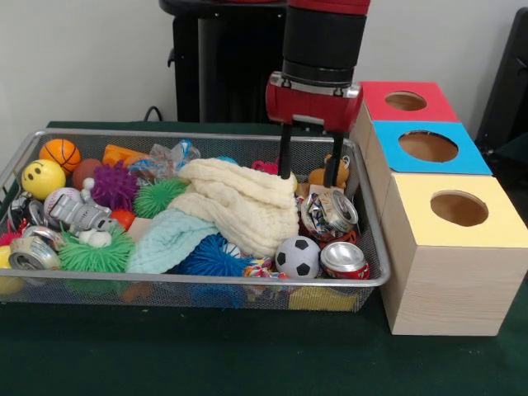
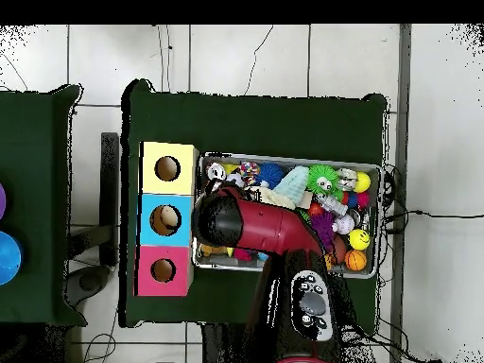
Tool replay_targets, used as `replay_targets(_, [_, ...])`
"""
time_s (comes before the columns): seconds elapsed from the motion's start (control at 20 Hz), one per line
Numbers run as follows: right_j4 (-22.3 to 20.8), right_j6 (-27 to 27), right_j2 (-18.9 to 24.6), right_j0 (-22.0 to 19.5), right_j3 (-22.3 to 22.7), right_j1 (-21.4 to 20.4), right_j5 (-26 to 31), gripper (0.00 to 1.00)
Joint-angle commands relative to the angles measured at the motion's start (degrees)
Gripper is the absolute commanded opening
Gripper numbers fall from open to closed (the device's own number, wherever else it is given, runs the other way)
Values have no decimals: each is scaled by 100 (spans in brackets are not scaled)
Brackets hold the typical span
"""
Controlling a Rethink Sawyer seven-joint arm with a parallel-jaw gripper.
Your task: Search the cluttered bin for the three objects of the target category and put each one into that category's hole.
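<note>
I have the gripper [image 1: 310,176] down in the bin's [image 1: 370,247] back corner, at two o'clock from the cream cloth [image 1: 239,202]; fingers spread wide, gripping nothing, probably to straddle something below; crushed cans [image 1: 330,213] lie at five o'clock, just beside the boxes [image 1: 450,247], whose holes [image 1: 459,208] face up for drops.

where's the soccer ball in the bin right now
In the front view the soccer ball sits at the bin's near rim, right of middle, between the blue spiky ball and the red can.
</note>
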Motion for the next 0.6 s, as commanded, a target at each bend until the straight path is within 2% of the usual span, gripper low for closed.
replay_targets(0.05, [174, 575, 329, -43, -954, 614, 689, 100])
replay_targets(0.2, [47, 422, 272, -22, -1260, 745, 837, 100])
replay_targets(0.35, [-269, -123, 413, -155, -1766, 1045, 855, 100])
replay_targets(0.6, [-560, -535, 569, -261, -2203, 1225, 919, 100])
